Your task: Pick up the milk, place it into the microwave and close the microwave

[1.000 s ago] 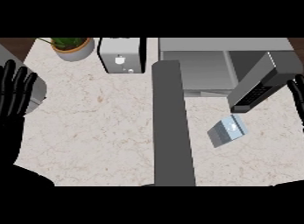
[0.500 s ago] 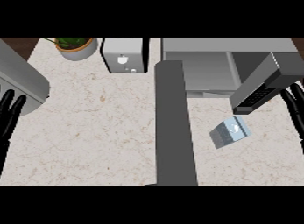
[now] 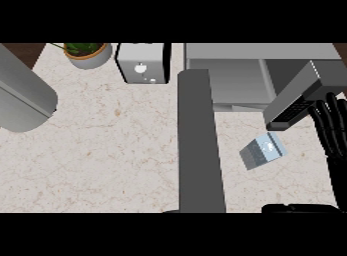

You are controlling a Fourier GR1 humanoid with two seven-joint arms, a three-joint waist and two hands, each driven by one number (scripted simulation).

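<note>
The milk (image 3: 264, 151) lies on the desk (image 3: 117, 150) — the right hand (image 3: 340, 132) beside it, fingers straight, holding nothing.

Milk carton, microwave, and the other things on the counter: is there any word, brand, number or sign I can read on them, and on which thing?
No text can be read anywhere.
Milk carton: pale marks on its face, too blurred to read.
Microwave door panel: small light dots like buttons, no legible label.
White appliance: round marks only, no letters.
Plant pot: no marking.
</note>
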